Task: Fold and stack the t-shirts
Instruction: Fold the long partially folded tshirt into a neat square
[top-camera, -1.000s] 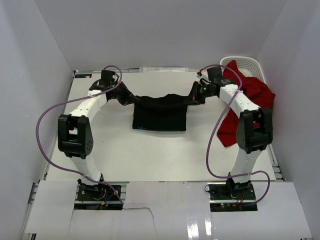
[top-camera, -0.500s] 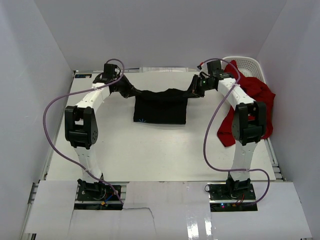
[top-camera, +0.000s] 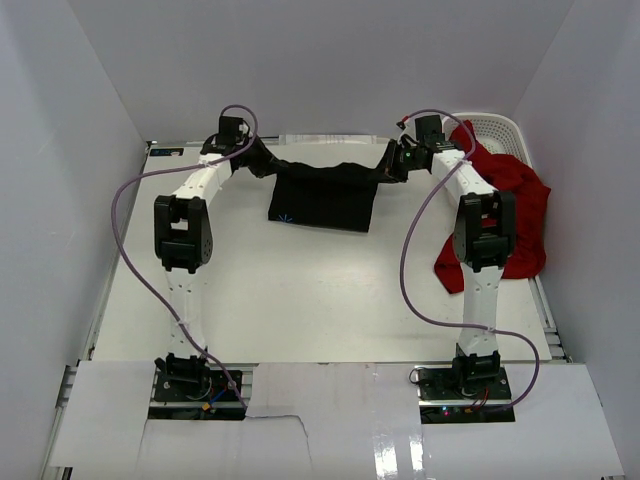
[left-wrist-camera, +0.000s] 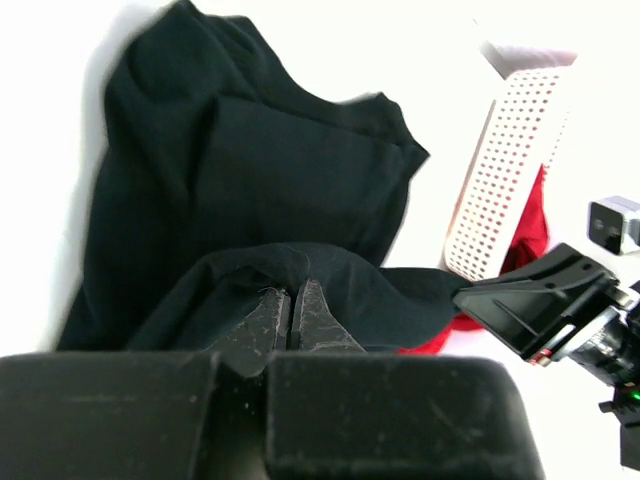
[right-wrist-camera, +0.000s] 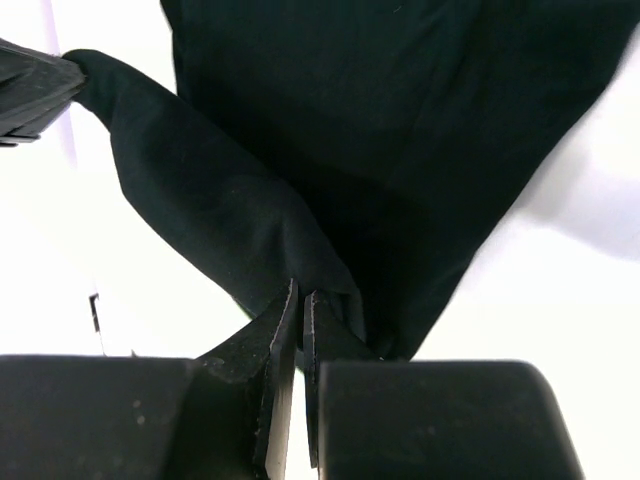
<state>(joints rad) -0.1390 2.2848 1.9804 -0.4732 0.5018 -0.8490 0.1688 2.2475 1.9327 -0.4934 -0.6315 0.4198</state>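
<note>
white arms (top-camera: 200, 185), black joints (top-camera: 183, 232), purple cables (top-camera: 113, 215)

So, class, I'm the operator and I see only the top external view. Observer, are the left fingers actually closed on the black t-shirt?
Observer: Yes. In the left wrist view the left fingers are pressed together, and a fold of the black t-shirt is pinched at their tips.
Operator: And the right side?
Observer: The right wrist view shows the right fingers shut on a black fold too, with only a thin slit between them.
</note>
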